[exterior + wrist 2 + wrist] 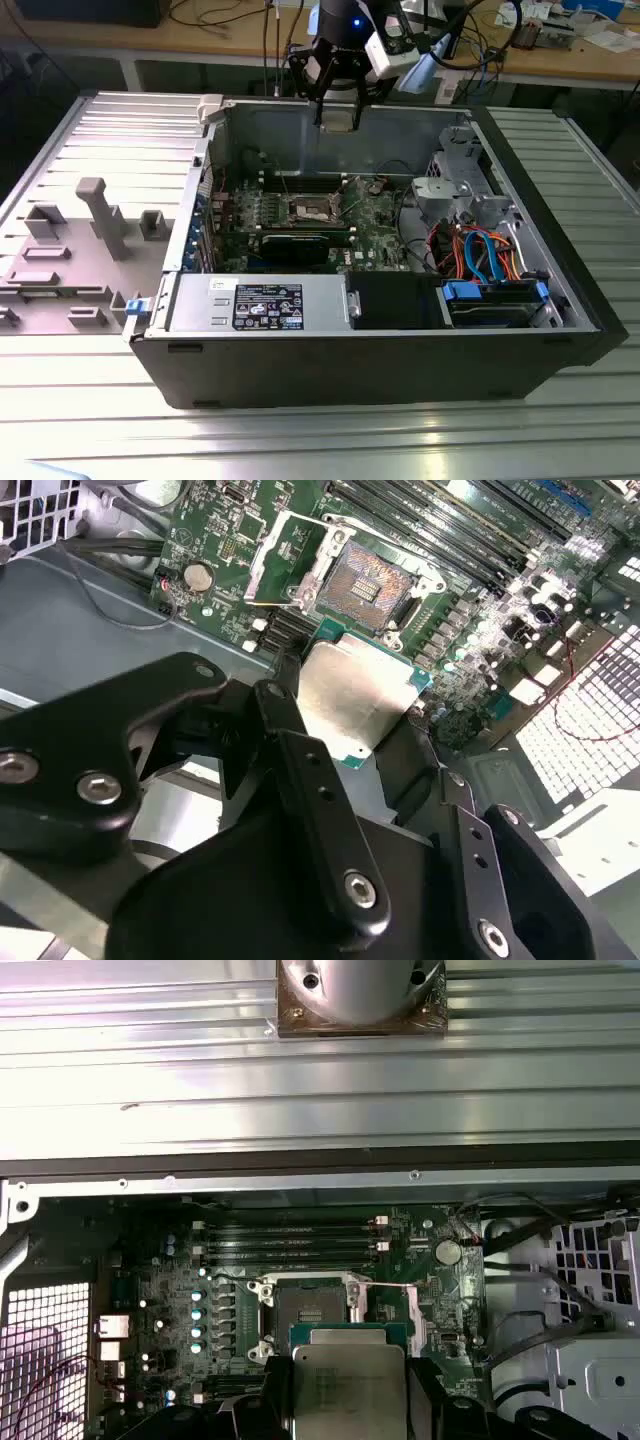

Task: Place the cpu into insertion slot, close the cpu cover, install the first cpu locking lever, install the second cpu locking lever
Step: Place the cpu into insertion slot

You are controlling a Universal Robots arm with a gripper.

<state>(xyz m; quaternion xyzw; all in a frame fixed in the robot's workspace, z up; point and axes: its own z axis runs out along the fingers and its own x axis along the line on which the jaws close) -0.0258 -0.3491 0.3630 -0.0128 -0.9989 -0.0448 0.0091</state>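
- In the exterior view, we are seeing the tool [340, 112] hanging over the far wall of the open computer case [350, 365] on the ribbed surface [300, 440]; the insertion slot [318, 209] is lying down on the green board [380, 225], well apart from the tool
- In the second wrist view, the tool [355, 730] is gripping the cpu [360, 695] by two opposite edges, holding it above and clear of the insertion slot [372, 584]; the cpu cover [268, 565] is standing swung open beside the slot
- In the first wrist view, the cpu [350, 1385] is hanging roughly in line with the insertion slot [305, 1312]; we are judging that seating it well is calling for a level chip, squared to the socket rim and lowered straight, never slid across the contacts
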